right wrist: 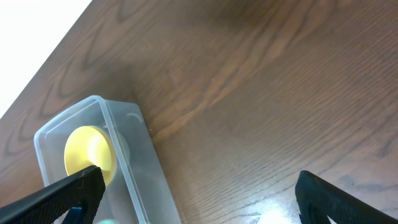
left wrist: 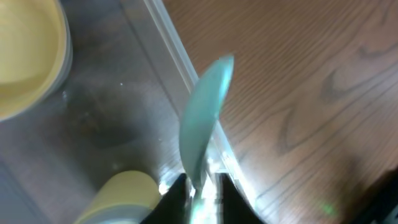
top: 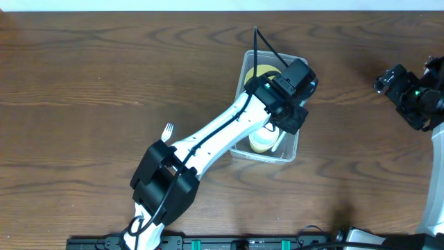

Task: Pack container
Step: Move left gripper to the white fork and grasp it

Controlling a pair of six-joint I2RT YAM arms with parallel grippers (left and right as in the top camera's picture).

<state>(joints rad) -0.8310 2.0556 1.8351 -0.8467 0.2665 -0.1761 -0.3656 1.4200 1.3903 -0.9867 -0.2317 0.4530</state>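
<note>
The clear container [top: 248, 64] stands at the table's centre right. It holds a yellow bowl [top: 264, 70] at its far end and a pale yellow cup [top: 263, 143] at its near end. My left gripper [top: 294, 85] hangs over the container's right side. In the left wrist view it [left wrist: 200, 188] is opening around a pale green plastic spoon [left wrist: 205, 112], whose bowl end crosses the container's rim [left wrist: 174, 50]. My right gripper [top: 393, 82] is open and empty at the far right, away from the container [right wrist: 140, 155].
A white plastic fork [top: 167, 130] lies on the wooden table to the left of my left arm. The yellow bowl [left wrist: 25, 56] and the cup [left wrist: 121, 199] also show in the left wrist view, inside the tub.
</note>
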